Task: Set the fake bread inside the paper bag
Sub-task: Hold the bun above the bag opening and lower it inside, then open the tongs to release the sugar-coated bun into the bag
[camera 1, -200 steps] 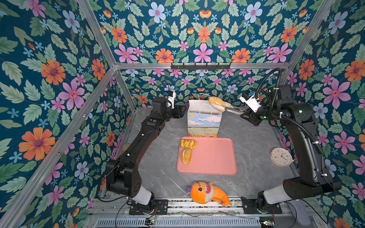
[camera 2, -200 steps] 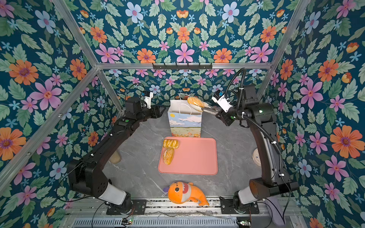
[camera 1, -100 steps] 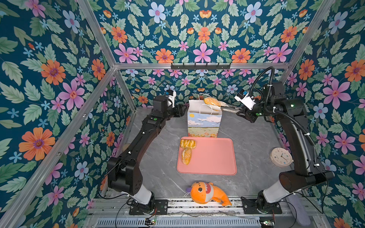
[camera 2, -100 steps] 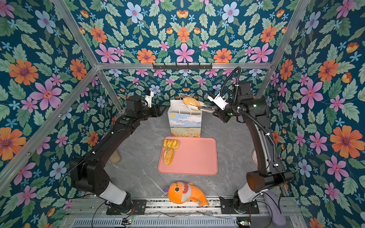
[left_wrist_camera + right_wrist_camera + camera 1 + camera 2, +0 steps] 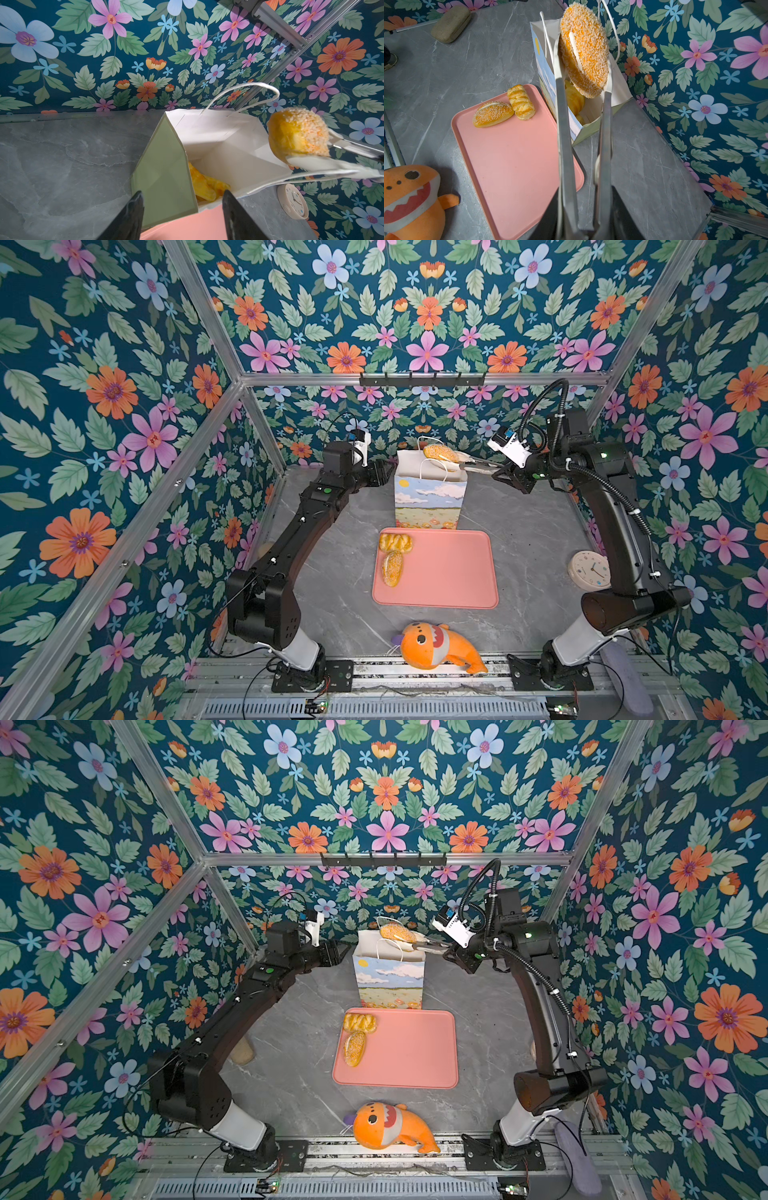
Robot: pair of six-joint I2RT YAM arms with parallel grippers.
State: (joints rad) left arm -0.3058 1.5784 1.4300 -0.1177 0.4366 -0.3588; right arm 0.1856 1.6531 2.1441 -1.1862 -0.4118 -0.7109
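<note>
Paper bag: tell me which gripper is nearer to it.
Left. The left gripper sits right beside the paper bag; the right gripper hangs apart on the other side, only its tongs reaching over the opening.

The left arm (image 5: 299, 522) and right arm (image 5: 615, 506) are done in matte black, each capped with a white collar (image 5: 297, 649) at the base. Ribbed black hose (image 5: 611, 486) is run along the right one; black wedge fingers (image 5: 133, 218) are fitted on the left gripper (image 5: 181, 192).
</note>
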